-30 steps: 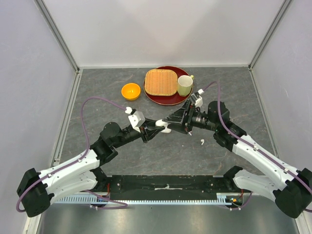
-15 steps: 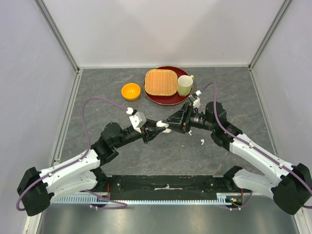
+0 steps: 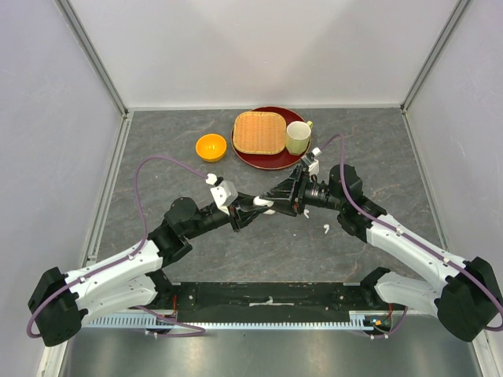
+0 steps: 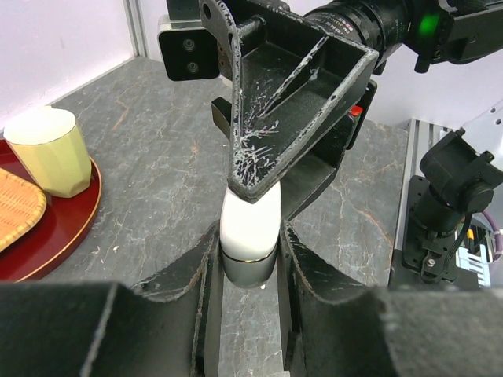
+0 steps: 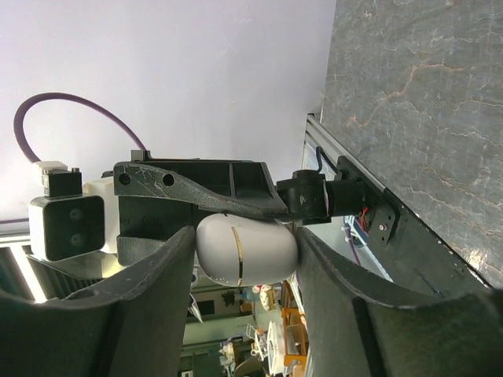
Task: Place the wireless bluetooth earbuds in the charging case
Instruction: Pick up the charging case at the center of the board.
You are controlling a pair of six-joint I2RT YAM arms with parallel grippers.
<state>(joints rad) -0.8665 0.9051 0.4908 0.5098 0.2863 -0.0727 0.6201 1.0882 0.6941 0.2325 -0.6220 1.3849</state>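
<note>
The white charging case is closed, with a thin gold seam, and is held above the table between both grippers. My left gripper is shut on its lower half, as the left wrist view shows with the case. My right gripper clamps the same case from the other side, in the right wrist view. Two small white earbuds lie on the table right of the grippers.
An orange bowl stands at the back left. A red round tray at the back holds a woven basket and a pale cup. The cup also shows in the left wrist view.
The right arm has shifted a little to the left and closed in on the case. The left gripper has kept its hold with barely any movement.
</note>
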